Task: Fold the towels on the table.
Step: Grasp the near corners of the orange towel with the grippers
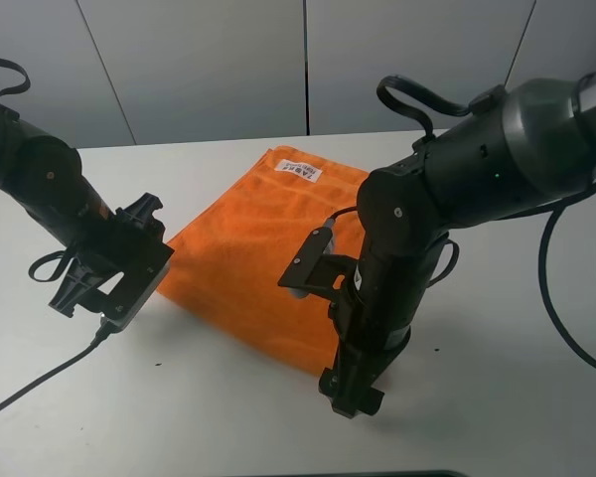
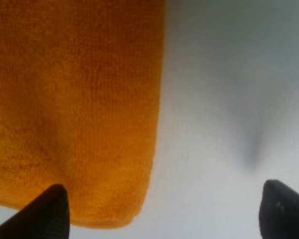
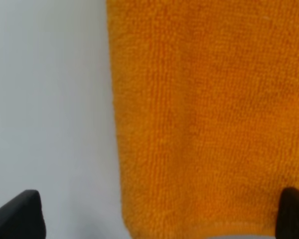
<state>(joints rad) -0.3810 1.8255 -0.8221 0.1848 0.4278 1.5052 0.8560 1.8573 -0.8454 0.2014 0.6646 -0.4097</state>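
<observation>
Lying flat mid-frame on the white counter (image 1: 497, 397), the orange towel (image 1: 263, 253) (label (image 1: 299, 170) at its upper edge) is unheld; left gripper (image 2: 169, 211) and right gripper (image 3: 157, 214) gape wide by its corners.

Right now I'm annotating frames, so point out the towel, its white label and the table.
towel (image 1: 248, 258), exterior high view, middle of cloth
white label (image 1: 299, 170), exterior high view, centre of tag
table (image 1: 477, 417), exterior high view, bare surface
</observation>
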